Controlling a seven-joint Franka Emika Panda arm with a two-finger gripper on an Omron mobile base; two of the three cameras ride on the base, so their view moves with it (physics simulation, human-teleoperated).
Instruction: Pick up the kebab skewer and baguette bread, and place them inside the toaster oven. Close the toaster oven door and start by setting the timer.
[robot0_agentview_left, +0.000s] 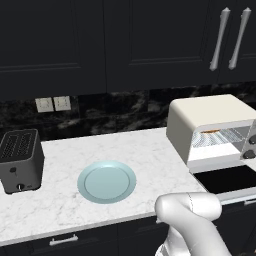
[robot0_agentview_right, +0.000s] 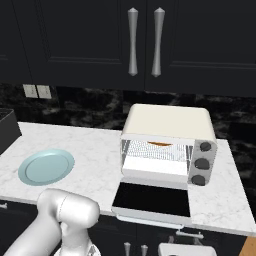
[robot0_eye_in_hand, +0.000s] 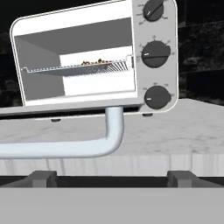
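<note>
Directly beyond the spread gripper (robot0_eye_in_hand: 112, 177): toaster oven door (robot0_eye_in_hand: 65, 148).

The toaster oven (robot0_agentview_right: 167, 145) cavity stands open toward 6 o'clock. The toaster oven door (robot0_agentview_right: 152, 200) lies flat, overhanging the surface (robot0_agentview_right: 100, 155) edge; its bar handle (robot0_eye_in_hand: 78, 146) crosses just ahead of the tool (robot0_eye_in_hand: 111, 177). The wire rack (robot0_eye_in_hand: 78, 68) divides the cavity, leaving free room above and below. Marble between plate (robot0_agentview_left: 106, 181) and oven, toward 9 o'clock, is unobstructed.
</note>
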